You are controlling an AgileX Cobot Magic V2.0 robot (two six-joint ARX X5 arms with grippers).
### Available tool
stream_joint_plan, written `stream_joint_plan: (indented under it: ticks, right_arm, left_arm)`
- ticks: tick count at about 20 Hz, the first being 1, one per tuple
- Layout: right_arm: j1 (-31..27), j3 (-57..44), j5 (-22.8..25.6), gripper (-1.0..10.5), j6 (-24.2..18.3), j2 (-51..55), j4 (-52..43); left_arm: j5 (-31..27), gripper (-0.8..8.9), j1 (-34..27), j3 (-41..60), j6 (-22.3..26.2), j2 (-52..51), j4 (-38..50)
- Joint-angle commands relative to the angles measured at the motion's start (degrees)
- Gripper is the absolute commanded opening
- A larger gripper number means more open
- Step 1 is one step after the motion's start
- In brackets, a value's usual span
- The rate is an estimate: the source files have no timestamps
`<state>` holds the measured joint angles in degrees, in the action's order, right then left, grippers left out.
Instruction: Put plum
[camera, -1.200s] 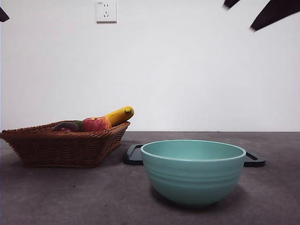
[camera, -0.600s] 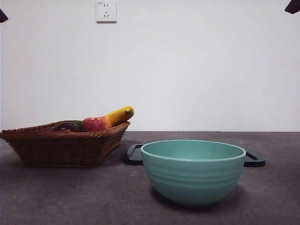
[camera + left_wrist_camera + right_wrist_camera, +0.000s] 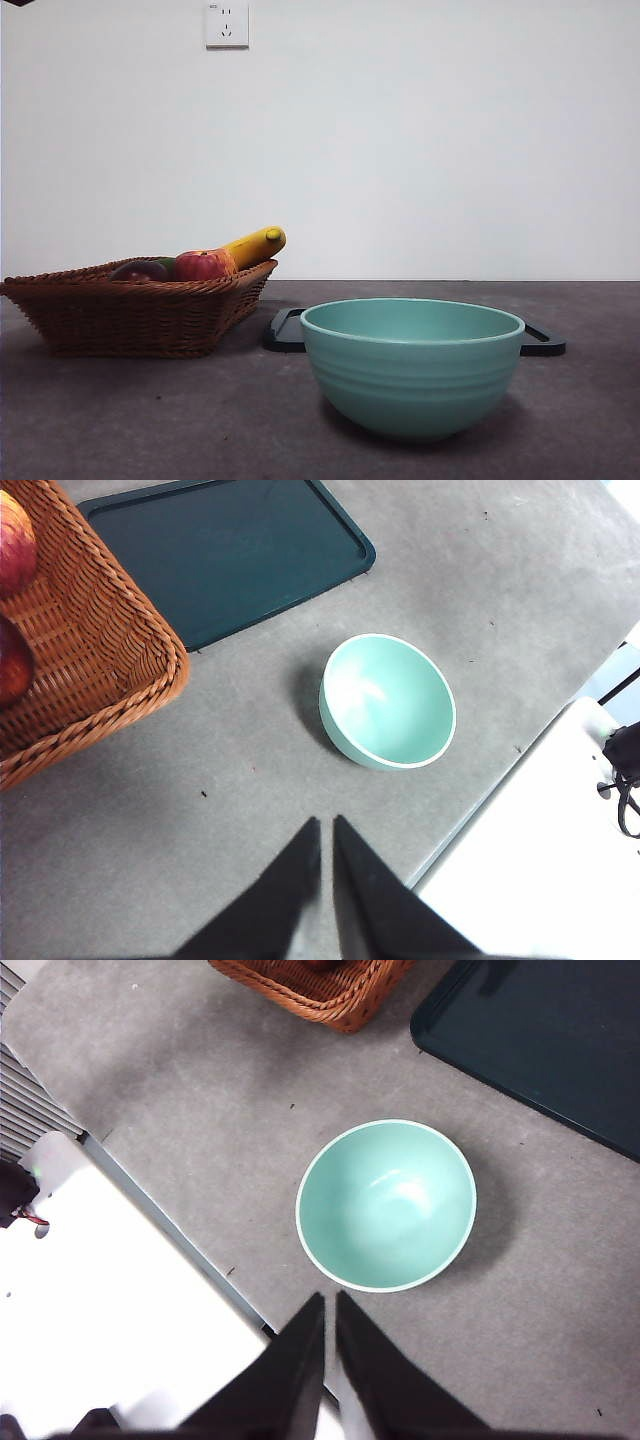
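Both grippers hung high over the grey worktop [image 3: 120,420], jaws closed to a thin slit on nothing. The glossy maroon plum [image 3: 140,270] lay in the brown wicker basket [image 3: 130,315] beside a red apple [image 3: 203,265]. The left gripper [image 3: 323,840] seemed nearer it than the right gripper [image 3: 327,1315], which hovered by the mint-green ceramic bowl [image 3: 386,1205].

Plain white wall [image 3: 420,140] w/ socket [image 3: 227,24], grey tabletop [image 3: 150,420], even light
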<state>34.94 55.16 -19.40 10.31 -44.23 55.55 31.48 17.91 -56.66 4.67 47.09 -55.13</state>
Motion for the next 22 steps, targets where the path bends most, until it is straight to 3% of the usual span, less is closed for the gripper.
stream_joint_plan:
  ticks: [1, 18, 20, 22]
  right_arm:
    - [0.50, 1.09, 0.00, 0.1, -0.46, -0.22, -0.20]
    - [0.50, 1.09, -0.07, 0.1, -0.50, -0.22, -0.22]
    - [0.50, 1.09, -0.07, 0.1, -0.52, -0.22, -0.22]
    - [0.50, 1.09, -0.07, 0.1, -0.52, -0.22, -0.22]
  left_arm:
    - [0.26, 0.07, 0.22, -0.94, 0.63, 0.33, 0.31]
    - [0.17, 0.07, -0.20, -0.94, 1.95, -2.25, 1.11]
    - [-0.04, 0.07, -2.75, -0.50, 4.33, -6.60, 7.54]
    - [-1.09, 0.07, -6.51, 1.64, 5.40, -12.50, 21.09]
